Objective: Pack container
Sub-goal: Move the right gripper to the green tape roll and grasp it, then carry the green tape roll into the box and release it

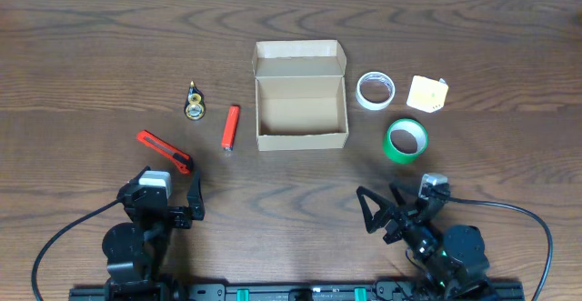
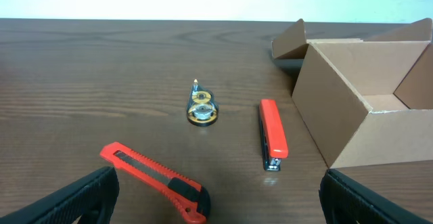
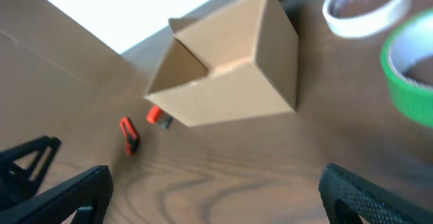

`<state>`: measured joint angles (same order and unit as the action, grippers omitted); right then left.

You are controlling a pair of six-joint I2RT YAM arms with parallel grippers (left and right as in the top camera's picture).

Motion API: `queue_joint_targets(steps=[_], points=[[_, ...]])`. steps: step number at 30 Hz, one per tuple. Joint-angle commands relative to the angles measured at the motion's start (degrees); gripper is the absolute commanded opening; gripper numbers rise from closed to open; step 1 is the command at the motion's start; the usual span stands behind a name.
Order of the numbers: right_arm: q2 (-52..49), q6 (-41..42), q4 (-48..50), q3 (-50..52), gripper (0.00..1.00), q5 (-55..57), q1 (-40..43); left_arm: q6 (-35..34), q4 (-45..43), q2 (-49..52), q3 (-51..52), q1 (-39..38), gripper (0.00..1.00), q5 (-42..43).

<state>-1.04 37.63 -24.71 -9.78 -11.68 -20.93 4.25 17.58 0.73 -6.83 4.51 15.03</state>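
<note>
The tan cardboard box (image 1: 301, 110) stands open and empty at the table's middle, lid flap tilted back; it also shows in the left wrist view (image 2: 369, 105) and the right wrist view (image 3: 226, 72). Left of it lie a red stapler (image 1: 231, 126), a small gold correction-tape dispenser (image 1: 195, 102) and a red utility knife (image 1: 165, 150). Right of it lie a white tape roll (image 1: 375, 90), a green tape roll (image 1: 405, 140) and a yellow-white tape measure (image 1: 427, 94). My left gripper (image 1: 182, 205) is open near the knife (image 2: 155, 180). My right gripper (image 1: 384, 212) is open and empty.
The wooden table (image 1: 91, 55) runs to the far edge. The stapler (image 2: 272, 135) and dispenser (image 2: 201, 107) lie ahead of the left gripper (image 2: 216, 200). The green roll (image 3: 409, 75) and white roll (image 3: 365, 7) lie at the upper right of the right gripper (image 3: 216, 197).
</note>
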Motion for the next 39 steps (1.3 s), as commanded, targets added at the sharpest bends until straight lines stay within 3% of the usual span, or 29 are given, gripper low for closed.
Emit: queue_joint_targets(steps=[1, 8, 14, 18, 24, 33, 34, 39], points=[[-2.21, -2.82, 2.29, -0.76, 0.99, 1.60, 0.04, -0.63, 0.11, -0.48, 1.36, 0.35, 0.95, -0.20], [-20.94, -14.32, -0.74, -14.86, 0.99, 8.13, 5.55, -0.63, 0.11, -0.48, 1.36, 0.35, 0.95, -0.20], [-43.87, -27.04, -8.90, -33.20, 0.98, 15.41, 10.93, -0.63, 0.11, -0.48, 1.36, 0.35, 0.95, -0.20], [-58.58, -30.05, -12.33, -41.22, 0.95, 18.51, 12.09, -0.61, 0.11, -0.48, 1.36, 0.35, 0.95, -0.20], [-77.79, -31.56, -12.15, -45.51, 0.91, 18.82, 12.09, -0.63, 0.11, -0.48, 1.36, 0.35, 0.95, -0.20], [-92.56, -31.56, -7.65, -45.62, 0.88, 18.95, 12.11, -0.63, 0.11, -0.48, 1.36, 0.35, 0.95, -0.20], [-93.35, -31.54, -6.82, -45.62, 0.86, 18.95, 12.11, -0.63, 0.11, -0.48, 1.36, 0.35, 0.95, -0.20], [-95.95, -31.54, -3.89, -45.62, 0.49, 18.97, 12.13, -0.63, 0.11, -0.48, 1.36, 0.35, 0.95, -0.20]])
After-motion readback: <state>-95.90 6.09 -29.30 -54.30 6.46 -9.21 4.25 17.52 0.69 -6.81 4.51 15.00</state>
